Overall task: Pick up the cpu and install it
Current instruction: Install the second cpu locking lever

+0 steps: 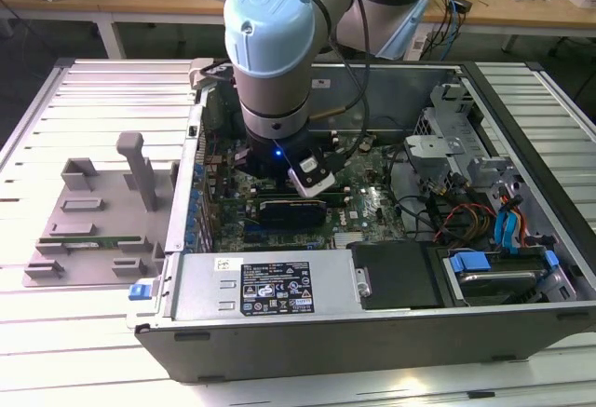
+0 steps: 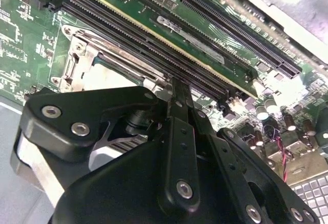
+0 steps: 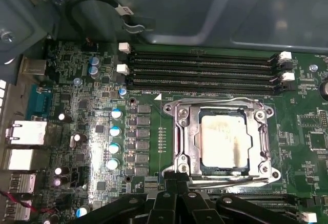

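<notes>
Sitting in the motherboard socket [image 3: 223, 139], the cpu [image 3: 224, 142] shows its silver-grey top plate, smeared with pale residue, inside the metal retention frame [image 3: 179, 137] in the first wrist view. It looks seated square in the opening, though whether it is fully down on the contacts I cannot tell. Just beyond it run the black memory slots [image 3: 205, 70] with their white latches, and a row of round capacitors [image 3: 115, 139] stands beside the socket.

The gripper [image 3: 177, 183] hangs just at the socket's edge, its black fingertips drawn together into one narrow point at the frame's rim, beside the chip rather than over it, and holding nothing that I can see. In the second wrist view the fingers [image 2: 177, 106] meet in the same way above the socket's corner.

In the exterior view the arm [image 1: 275, 62] reaches down into the open computer case [image 1: 372, 328], with a grey parts tray [image 1: 93, 221] outside on the exterior view's left.

The risk, as I judge it, is a sideways nudge from those fingertips against the frame or the chip's rim, which could tilt the chip and bend contacts beneath.
</notes>
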Controlling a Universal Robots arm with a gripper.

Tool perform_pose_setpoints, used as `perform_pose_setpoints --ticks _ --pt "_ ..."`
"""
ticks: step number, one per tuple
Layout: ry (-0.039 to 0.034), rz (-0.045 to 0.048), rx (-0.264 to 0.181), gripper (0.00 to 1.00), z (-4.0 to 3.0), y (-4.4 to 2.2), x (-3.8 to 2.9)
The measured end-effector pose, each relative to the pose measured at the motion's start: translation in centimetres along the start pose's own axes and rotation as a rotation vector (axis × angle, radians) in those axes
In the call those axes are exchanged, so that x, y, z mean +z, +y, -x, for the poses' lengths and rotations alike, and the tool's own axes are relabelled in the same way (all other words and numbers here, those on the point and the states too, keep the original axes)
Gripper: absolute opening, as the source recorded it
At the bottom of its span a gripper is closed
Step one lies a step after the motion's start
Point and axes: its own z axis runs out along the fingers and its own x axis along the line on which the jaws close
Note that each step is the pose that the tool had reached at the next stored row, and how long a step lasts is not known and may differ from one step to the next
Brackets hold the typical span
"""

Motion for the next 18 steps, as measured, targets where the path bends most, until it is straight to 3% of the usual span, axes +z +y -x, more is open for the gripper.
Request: perform_pose_setpoints --ticks 5,18 --pt "-0.0010 0.0057 0.003 0.11 -0.33 -0.06 0.27" --pt "-0.0013 0.0050 0.005 0.11 -0.56 0.46 0.57"
